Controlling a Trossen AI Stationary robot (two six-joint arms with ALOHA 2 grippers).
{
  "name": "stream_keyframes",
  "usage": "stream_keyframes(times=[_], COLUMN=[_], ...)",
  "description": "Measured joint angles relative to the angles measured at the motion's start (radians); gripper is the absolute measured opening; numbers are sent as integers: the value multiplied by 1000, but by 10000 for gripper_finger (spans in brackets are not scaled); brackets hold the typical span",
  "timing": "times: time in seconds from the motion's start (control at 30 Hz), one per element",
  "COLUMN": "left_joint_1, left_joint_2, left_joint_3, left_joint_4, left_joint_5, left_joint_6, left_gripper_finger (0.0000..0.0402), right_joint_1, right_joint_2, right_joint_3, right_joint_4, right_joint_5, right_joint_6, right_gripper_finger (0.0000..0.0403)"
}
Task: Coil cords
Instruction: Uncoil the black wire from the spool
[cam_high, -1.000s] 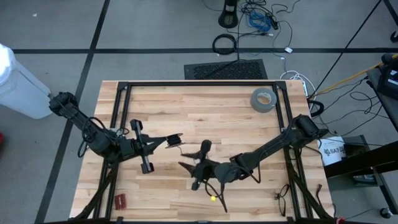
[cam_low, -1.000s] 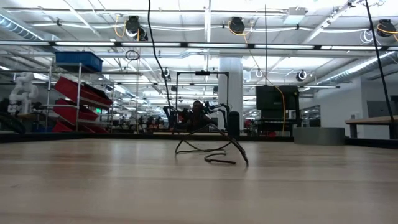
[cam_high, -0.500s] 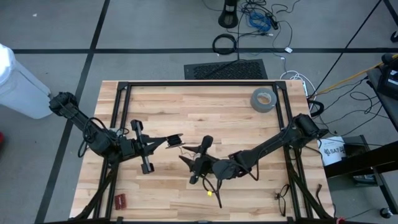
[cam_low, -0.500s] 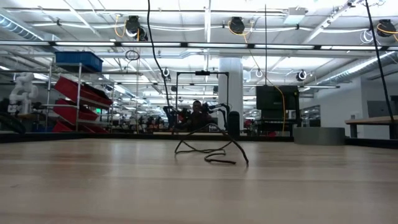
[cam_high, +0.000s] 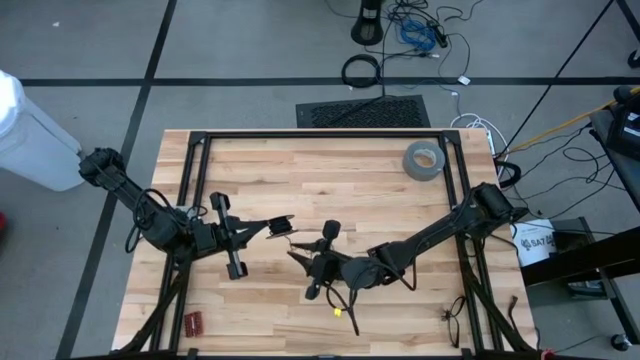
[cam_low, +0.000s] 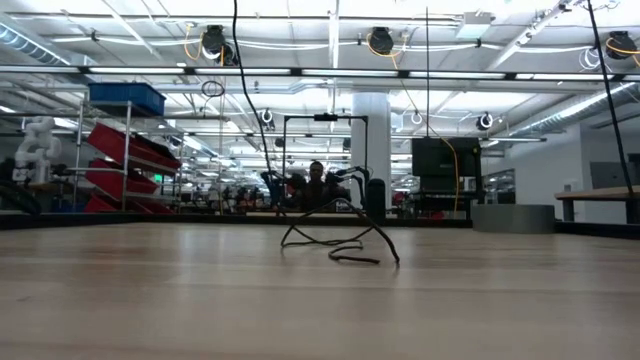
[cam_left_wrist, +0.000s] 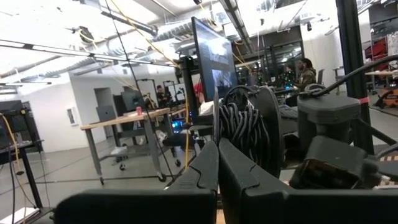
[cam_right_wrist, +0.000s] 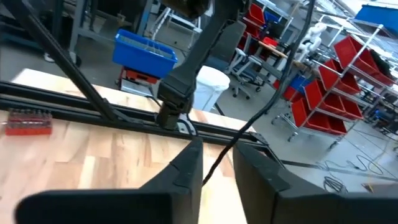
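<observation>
The thin black cord (cam_high: 338, 296) was wound on a spool at the left gripper in the high view, a short strand running across to the right gripper (cam_high: 322, 262); in the low view another black cord sat mid-frame, part lifted off the table (cam_high: 330, 170). Left gripper's fingers (cam_left_wrist: 205, 174) were pressed together just left of centre beside a bundle of wound cord (cam_left_wrist: 244, 130), and the right gripper's fingers (cam_right_wrist: 186, 165) stood slightly apart with the cord (cam_right_wrist: 227, 152) passing through the gap; can't tell if it was actually pinched. Grey tape roll (cam_high: 424, 159) sat well apart at upper right of the table, a small red item (cam_high: 193, 322) at lower left.
</observation>
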Motion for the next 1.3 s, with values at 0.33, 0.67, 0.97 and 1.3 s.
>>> stream_keyframes(times=[0.33,0.67,0.97,1.3], left_joint_1=[0,0,0,23], left_joint_2=[0,0,0,4], left_joint_3=[0,0,0,0], left_joint_4=[0,0,0,1], left_joint_5=[0,0,0,0], left_joint_6=[0,0,0,-10], left_gripper_finger=[1,1,1,1], right_joint_1=[-3,5,2,26], right_joint_2=[0,0,0,0], right_joint_3=[0,0,0,74], right_joint_4=[-9,42,133,132], right_joint_5=[0,0,-171,-288], right_joint_6=[0,4,125,155], right_gripper_finger=[3,1,0,0])
